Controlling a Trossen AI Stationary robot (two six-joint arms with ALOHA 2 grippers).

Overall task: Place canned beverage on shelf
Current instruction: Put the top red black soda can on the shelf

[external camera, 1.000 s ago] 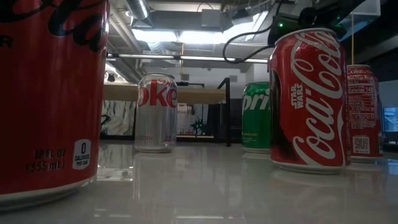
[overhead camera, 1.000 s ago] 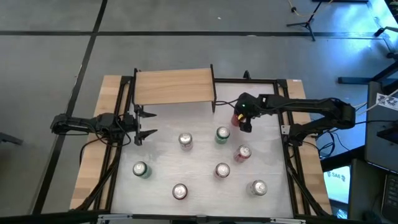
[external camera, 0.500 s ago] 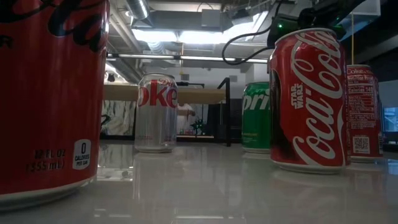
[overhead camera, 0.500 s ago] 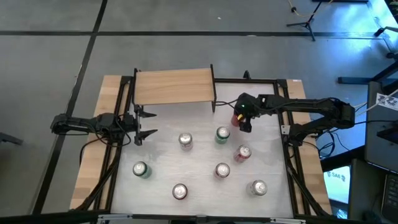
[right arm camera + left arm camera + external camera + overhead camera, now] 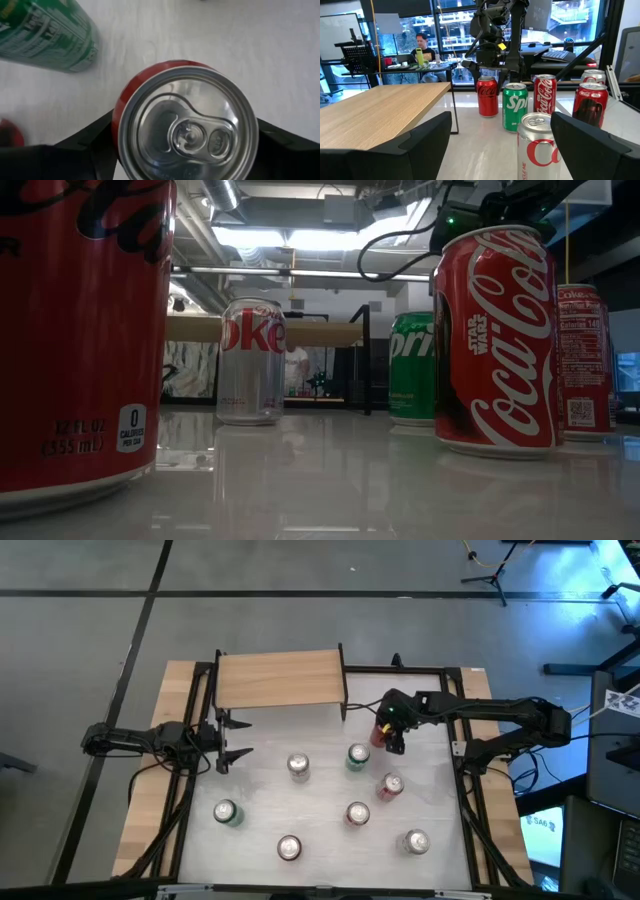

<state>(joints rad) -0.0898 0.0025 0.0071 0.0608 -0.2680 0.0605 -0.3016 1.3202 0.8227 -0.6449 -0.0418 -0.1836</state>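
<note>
The shelf [image 5: 280, 678], a light-wood board on thin black legs, stands at the table's far side and carries nothing; it also shows in the left wrist view [image 5: 380, 107]. A red can [image 5: 379, 733] stands upright on the table right of the shelf. My right gripper [image 5: 393, 732] hangs over it, open, pointing down. In the right wrist view its fingers [image 5: 95, 147] stand on either side of the can's top [image 5: 190, 125]. In the left wrist view the fingertips [image 5: 470, 63] reach down beside the can's upper part. My left gripper [image 5: 236, 738] waits open at the table's left edge.
Several more cans stand on the white table: a silver one [image 5: 298, 766], a green one [image 5: 357, 756] close to my right gripper, red ones [image 5: 390, 786] [image 5: 357, 813], and others nearer the front edge [image 5: 289, 848]. A person [image 5: 421, 42] sits in the room behind.
</note>
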